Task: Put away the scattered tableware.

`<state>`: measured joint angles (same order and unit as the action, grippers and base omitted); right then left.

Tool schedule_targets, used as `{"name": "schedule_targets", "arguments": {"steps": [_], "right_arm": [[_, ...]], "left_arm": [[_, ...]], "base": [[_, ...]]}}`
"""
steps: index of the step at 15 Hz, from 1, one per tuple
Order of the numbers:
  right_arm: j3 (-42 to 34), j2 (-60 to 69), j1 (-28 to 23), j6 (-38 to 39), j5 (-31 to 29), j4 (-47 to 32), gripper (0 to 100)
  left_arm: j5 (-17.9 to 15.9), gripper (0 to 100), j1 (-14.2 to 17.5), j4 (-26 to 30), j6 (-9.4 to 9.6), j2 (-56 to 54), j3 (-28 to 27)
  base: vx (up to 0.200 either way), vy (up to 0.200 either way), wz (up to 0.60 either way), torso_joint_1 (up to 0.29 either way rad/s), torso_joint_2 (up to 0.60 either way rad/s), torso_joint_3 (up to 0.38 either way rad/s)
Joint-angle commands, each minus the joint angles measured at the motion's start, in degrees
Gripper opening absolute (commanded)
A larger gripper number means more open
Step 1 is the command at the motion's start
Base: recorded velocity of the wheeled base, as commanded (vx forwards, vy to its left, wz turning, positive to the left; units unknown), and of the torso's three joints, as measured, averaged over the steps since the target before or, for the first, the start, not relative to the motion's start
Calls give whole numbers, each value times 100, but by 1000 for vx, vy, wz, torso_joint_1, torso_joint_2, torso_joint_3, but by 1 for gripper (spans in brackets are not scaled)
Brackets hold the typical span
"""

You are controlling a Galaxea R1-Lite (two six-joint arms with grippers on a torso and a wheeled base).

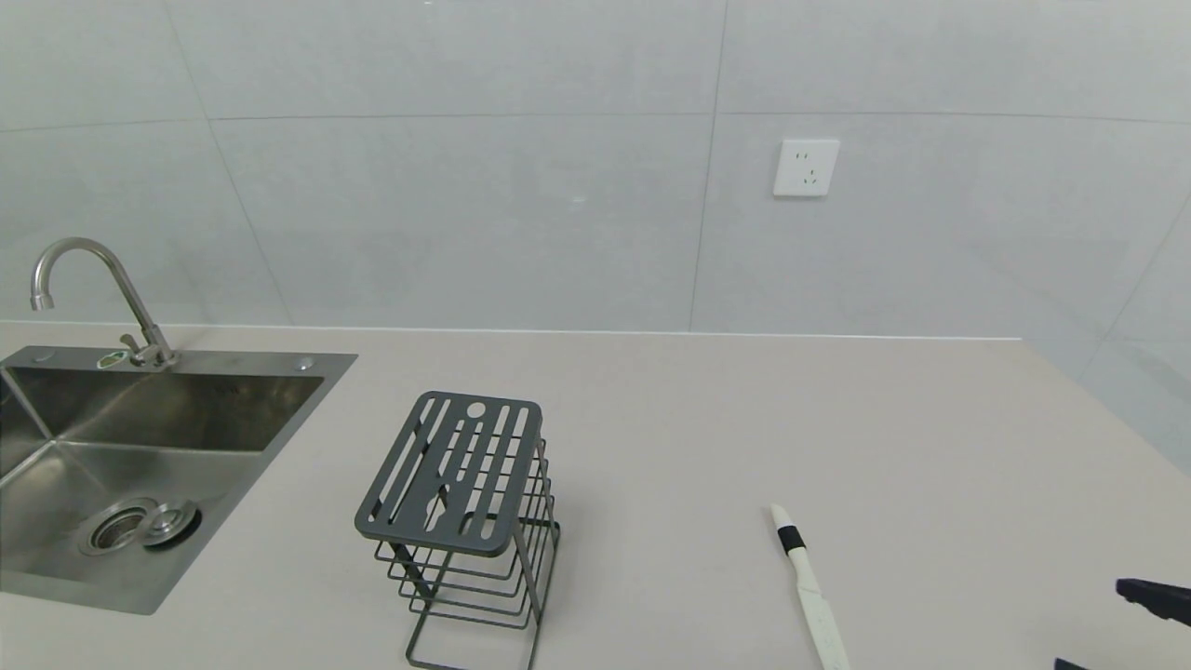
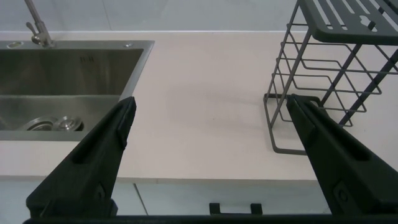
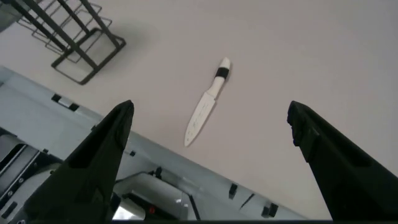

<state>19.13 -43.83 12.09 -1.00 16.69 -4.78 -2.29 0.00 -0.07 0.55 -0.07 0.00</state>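
- Pale beige countertop (image 1: 707,437), grey-tiled wall.
- Slim white knife with black-banded handle (image 1: 808,582) lies flat, well right of dark grey wire rack (image 1: 456,521).
- Right gripper (image 3: 209,111) and left gripper (image 2: 209,106) spread wide, empty.

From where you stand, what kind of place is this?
Most likely a kitchen: a steel sink with a faucet is set in a pale countertop, and a slotted rack and a white knife rest on it.
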Motion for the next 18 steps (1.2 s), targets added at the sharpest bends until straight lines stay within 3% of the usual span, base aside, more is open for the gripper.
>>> {"name": "schedule_targets", "arguments": {"steps": [1,4,7,10,14,18], "right_arm": [[135,-1216,267,-199,-25,-6,100],[460,-2218,355,-849,-43,3,100],[750,-2798,487,-858,-52,38,100],[1067,-3844,715,-779,-113,654,100],[1181,-4609,1612,443,-693,1084,100],[1181,-4908,1805,733,-1282,1084,100]], "left_arm": [[1,100,0,-1,-2,7,0],[1,100,0,-1,-2,7,0],[1,100,0,-1,-2,7,0],[1,100,0,-1,-2,7,0],[1,100,0,-1,-2,7,0],[1,100,0,-1,7,7,0]], "base": [[0,0,0,0,0,0],[0,0,0,0,0,0],[0,0,0,0,0,0],[0,0,0,0,0,0],[0,0,0,0,0,0],[0,0,0,0,0,0]]}}
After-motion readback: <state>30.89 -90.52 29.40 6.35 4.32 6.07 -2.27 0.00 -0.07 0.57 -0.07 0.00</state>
